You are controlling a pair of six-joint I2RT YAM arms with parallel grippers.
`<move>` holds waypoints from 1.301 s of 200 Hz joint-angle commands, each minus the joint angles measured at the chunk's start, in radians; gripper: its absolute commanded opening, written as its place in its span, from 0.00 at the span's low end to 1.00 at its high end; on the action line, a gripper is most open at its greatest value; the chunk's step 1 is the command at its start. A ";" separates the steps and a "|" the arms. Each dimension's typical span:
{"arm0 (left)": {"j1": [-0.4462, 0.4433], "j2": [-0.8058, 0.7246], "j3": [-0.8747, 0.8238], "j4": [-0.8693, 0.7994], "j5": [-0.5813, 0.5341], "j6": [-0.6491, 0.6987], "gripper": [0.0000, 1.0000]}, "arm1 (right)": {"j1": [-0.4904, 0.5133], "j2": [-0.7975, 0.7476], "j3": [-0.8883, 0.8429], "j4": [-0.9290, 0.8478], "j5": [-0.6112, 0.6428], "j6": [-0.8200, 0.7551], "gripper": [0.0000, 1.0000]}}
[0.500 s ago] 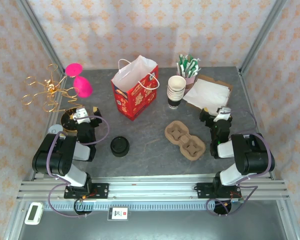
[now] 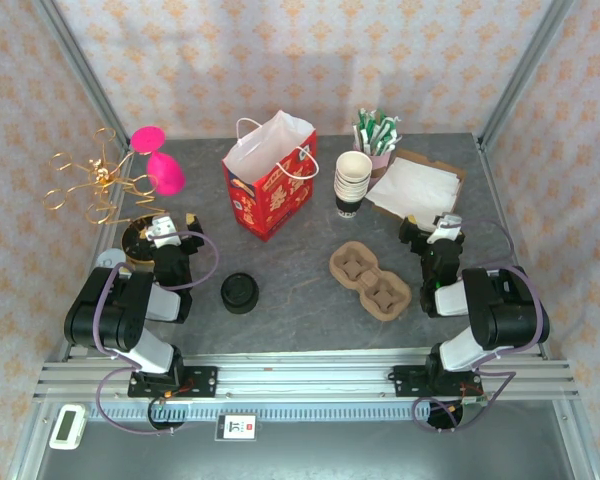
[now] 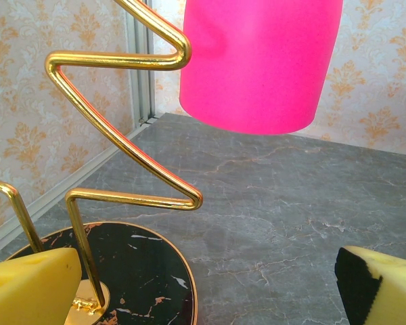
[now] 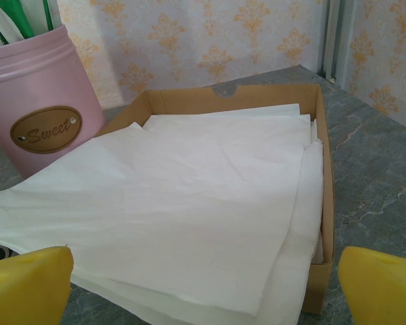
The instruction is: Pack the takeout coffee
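Nearest the arms on the tabletop (image 2: 300, 262), a black lid (image 2: 239, 293) lies left of the empty cardboard cup carrier (image 2: 370, 279). Both arms sit folded low. The left gripper (image 2: 165, 230) and right gripper (image 2: 442, 230) have their jaws spread wide, holding nothing. Farther back stand an open red paper bag (image 2: 270, 188), stacked paper cups (image 2: 353, 180), a box of napkins (image 2: 417, 187) and a pink jar (image 2: 379, 150) of green sticks.

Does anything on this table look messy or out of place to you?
Only the napkins: the top sheets lie skewed in their cardboard tray and spill over its edge toward the pink jar. The paper bag, cup stack and cup carrier look in order.
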 commanded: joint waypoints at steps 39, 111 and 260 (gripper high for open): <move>-0.008 0.001 -0.002 0.040 -0.019 -0.019 1.00 | -0.002 -0.010 0.006 0.030 0.001 -0.013 1.00; -0.009 -0.005 -0.026 0.092 0.034 -0.001 1.00 | -0.002 -0.017 0.002 0.032 0.004 -0.011 1.00; -0.006 -0.670 -0.064 -0.355 0.044 -0.535 1.00 | -0.004 -0.414 0.305 -0.918 0.114 0.534 1.00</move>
